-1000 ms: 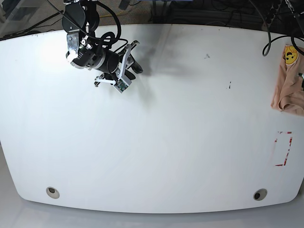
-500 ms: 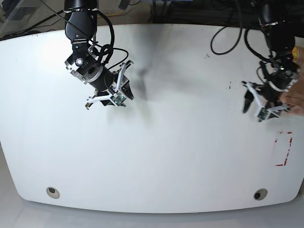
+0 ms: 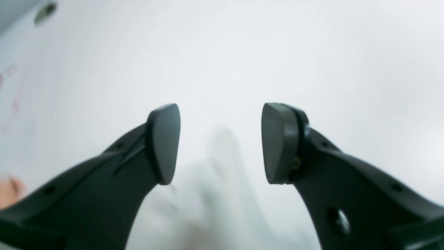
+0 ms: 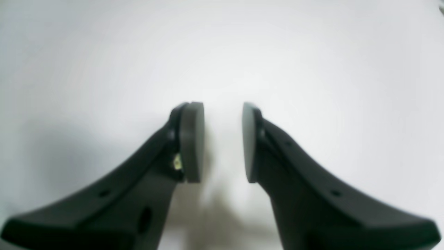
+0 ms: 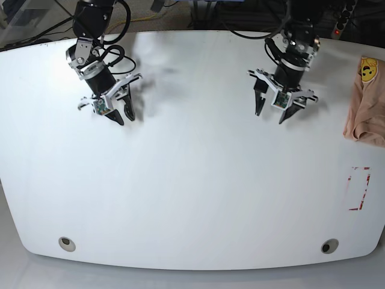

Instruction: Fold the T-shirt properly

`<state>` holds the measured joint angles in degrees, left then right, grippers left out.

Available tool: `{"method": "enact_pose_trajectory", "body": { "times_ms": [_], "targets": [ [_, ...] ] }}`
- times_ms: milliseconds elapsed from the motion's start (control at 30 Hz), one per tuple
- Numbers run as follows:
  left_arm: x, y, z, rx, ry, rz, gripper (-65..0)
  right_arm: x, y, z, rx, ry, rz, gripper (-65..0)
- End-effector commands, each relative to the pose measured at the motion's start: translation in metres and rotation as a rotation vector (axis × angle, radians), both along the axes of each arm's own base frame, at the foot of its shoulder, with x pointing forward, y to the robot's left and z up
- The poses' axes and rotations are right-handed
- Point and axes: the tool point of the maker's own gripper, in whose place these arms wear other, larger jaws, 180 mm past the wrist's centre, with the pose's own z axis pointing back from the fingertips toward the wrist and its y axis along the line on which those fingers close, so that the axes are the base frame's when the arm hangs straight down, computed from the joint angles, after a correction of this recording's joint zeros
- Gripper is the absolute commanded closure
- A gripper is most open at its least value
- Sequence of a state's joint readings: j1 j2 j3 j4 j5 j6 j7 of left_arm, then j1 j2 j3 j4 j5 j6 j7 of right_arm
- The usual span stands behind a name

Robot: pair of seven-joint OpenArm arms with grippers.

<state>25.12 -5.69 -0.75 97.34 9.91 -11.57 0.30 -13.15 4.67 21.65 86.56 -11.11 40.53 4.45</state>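
The peach T-shirt [image 5: 366, 105] lies bunched at the table's right edge, with its yellow smiley patch [image 5: 367, 70] facing up. A sliver of the T-shirt shows at the lower left of the left wrist view [image 3: 9, 189]. My left gripper [image 5: 271, 115] hangs over the back right of the white table [image 5: 192, 192], well left of the shirt, open and empty; its jaws stand wide apart in the left wrist view [image 3: 221, 142]. My right gripper [image 5: 122, 117] is over the back left, open by a narrow gap and empty [image 4: 223, 142].
A red tape rectangle [image 5: 359, 188] marks the table near the right edge, in front of the shirt. Two round holes sit near the front corners, one left [image 5: 67, 243] and one right [image 5: 329, 245]. Cables hang behind the back edge.
My left arm has swung away from the shirt, leftward and toward the back, empty. My right arm has shifted left and turned its gripper downward. The shirt lies uncovered again.
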Motion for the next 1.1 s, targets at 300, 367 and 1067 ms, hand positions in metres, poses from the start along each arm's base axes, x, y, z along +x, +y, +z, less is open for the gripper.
{"method": "enact_pose_trajectory", "body": {
  "times_ms": [300, 367, 1067],
  "targets": [
    [-0.112, -0.001, 0.013, -0.057, 0.001, 0.113, -33.8, -0.101, -0.045, -0.005, 0.246, 0.077, -0.185, -17.9],
    [-0.137, 0.000, 0.010, -0.056, 0.040, 0.120, -33.8, -0.120, -0.049, -0.007, 0.262, 0.105, -0.211, -17.9],
    [-0.354, 0.024, -0.073, 0.000, 0.653, 0.142, -33.9, -0.362, -0.021, -0.051, 0.366, 0.639, -0.346, -17.9]
  ]
}}
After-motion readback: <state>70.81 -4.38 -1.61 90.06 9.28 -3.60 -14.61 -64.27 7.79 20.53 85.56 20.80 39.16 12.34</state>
